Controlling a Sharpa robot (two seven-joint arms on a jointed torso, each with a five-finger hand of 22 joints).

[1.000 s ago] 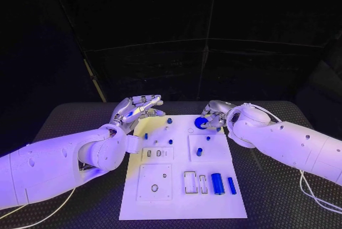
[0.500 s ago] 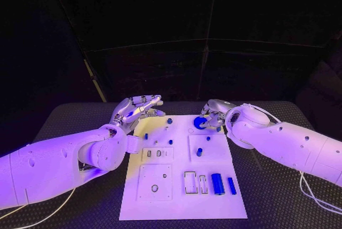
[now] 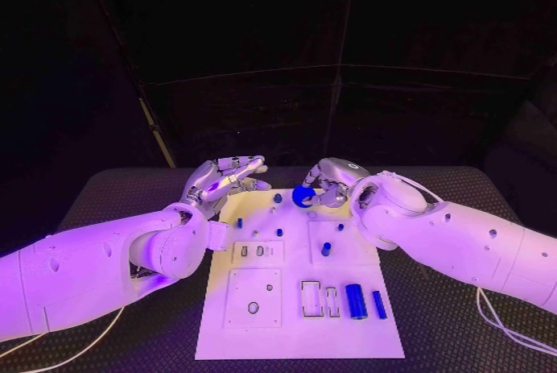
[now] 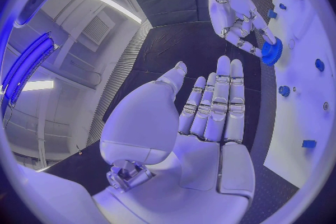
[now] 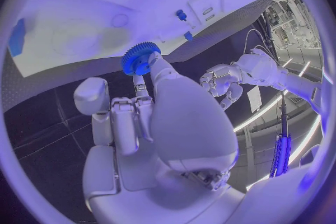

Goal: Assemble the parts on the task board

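1. Head view: task board [image 3: 348, 325] lay flat at centre.
2. Left hand [image 3: 220, 180], at 10 o'clock off the board, held nothing, fingers straight.
3. Right hand [image 3: 331, 180] pinched blue gear [image 3: 303, 196] above the board's 12 o'clock edge; judged light, rigid, toothed rim grips best.

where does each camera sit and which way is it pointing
Head view: on the robot's head, looking down at the board; both arms reach in, the left hand empty, the right hand holding a blue gear.
Left wrist view: behind the open left hand, facing across the board's far end.
Right wrist view: behind the right hand, facing the board.
All three views share the gear.
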